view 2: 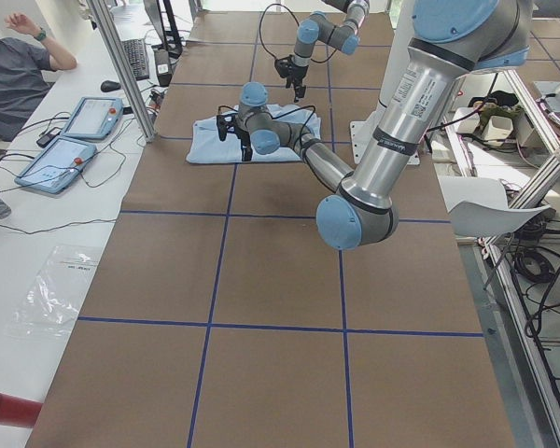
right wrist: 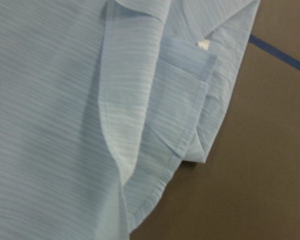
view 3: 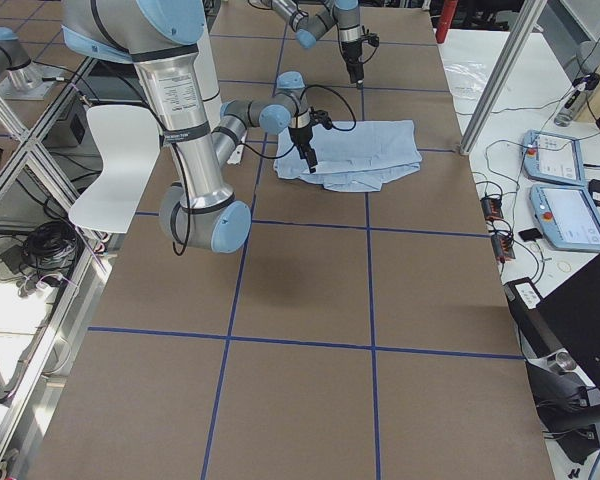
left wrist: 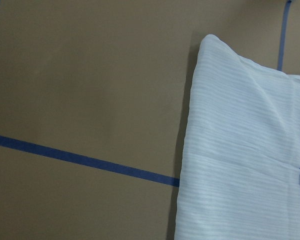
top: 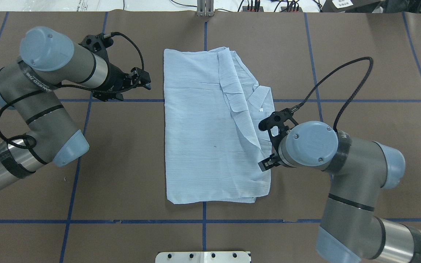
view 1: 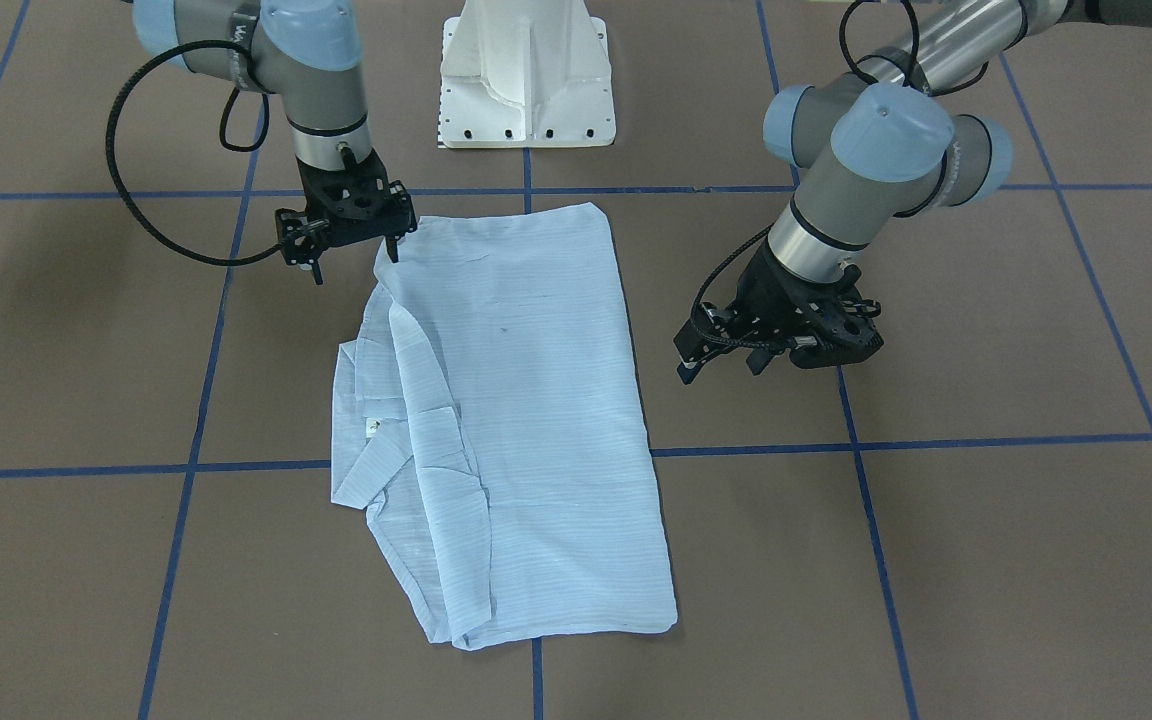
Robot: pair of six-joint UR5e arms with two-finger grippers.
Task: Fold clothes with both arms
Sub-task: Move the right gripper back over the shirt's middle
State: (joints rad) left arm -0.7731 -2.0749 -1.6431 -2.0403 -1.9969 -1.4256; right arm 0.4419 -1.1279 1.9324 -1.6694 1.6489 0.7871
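Overhead exterior: the light-blue striped shirt (top: 199,128) lies flat mid-desk (top: 122,164), folded into a long rectangle. It's smooth on the left, with layered flaps and the pointed collar (top: 263,96) stacked along the right edge. The left pincer (view 1: 719,373) hangs just off the shirt's left edge toward the far end, fingers apart and holding nothing. The right pincer (view 1: 354,265) is at the near right edge, fingers apart too.

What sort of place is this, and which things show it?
Probably a robotics lab: left arm and right arm over a tape-gridded table, control pendants on a side bench, aluminium framing.
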